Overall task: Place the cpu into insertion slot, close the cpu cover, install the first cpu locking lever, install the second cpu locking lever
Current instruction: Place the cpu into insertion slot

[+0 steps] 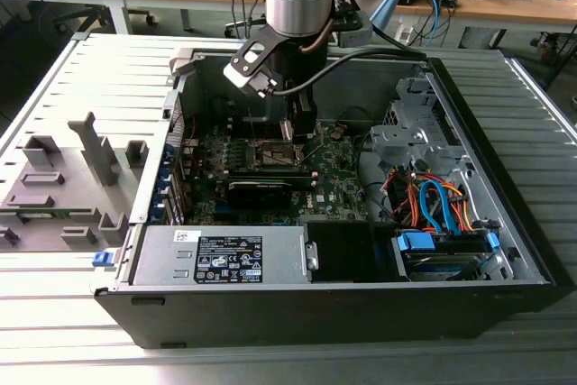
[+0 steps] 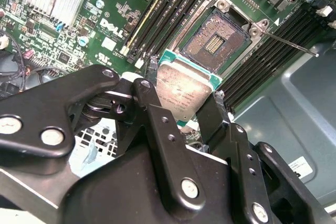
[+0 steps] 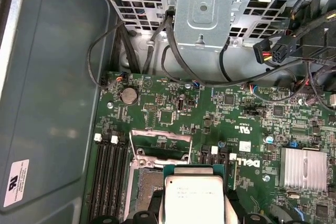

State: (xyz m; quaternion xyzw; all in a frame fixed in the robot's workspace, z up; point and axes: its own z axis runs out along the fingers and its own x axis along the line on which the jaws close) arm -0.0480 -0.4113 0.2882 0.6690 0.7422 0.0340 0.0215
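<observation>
The hand [image 2: 184, 92] is clamped on the cpu [image 2: 178, 103] by two opposite edges — likely to leave its underside free for seating — and holds it just above the insertion slot [image 2: 215, 40], offset to one side; the slot lies open.

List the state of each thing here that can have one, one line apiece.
Small flat square silvery cpu: held by its edges above the socket, not seated.
Black two-fingered claw: shut on the cpu.
Square dark insertion slot: uncovered, empty, contacts exposed.
Thin silvery metal cpu cover frame: swung open, off the socket.
Thin steel locking lever: released, sticking out sideways.
Black computer case: lying on its side, panel off.
</observation>
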